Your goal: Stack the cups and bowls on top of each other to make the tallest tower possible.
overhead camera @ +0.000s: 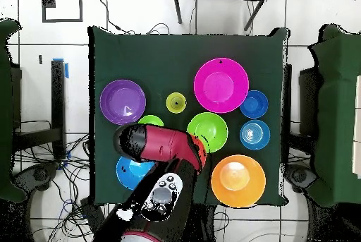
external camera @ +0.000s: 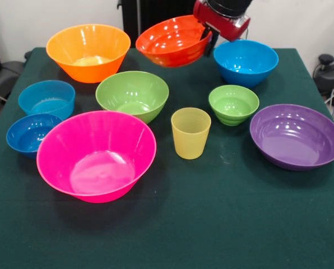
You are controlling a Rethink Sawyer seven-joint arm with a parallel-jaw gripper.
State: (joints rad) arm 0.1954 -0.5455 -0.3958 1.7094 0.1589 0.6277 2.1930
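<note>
My gripper [external camera: 208, 38] is shut on the right rim of the red-orange bowl [external camera: 171, 42] and holds it tilted in the air over the table's far side. The medium green bowl [external camera: 132, 94] stands on the cloth just in front of it and lower. The translucent yellow cup [external camera: 190, 133] stands upright mid-table, with the small green bowl [external camera: 233, 103] to its right. Every other piece stands on its own on the cloth. In the overhead view my arm [overhead camera: 162, 146] covers the held bowl, next to the medium green bowl [overhead camera: 207, 132] and the yellow cup [overhead camera: 176, 102].
On the green cloth [external camera: 212, 224] stand a large orange bowl [external camera: 88, 51], a large pink bowl [external camera: 96, 154], a purple bowl [external camera: 296, 135], a blue bowl [external camera: 245, 61], a light-blue bowl [external camera: 46, 99] and a small dark-blue bowl [external camera: 31, 133].
</note>
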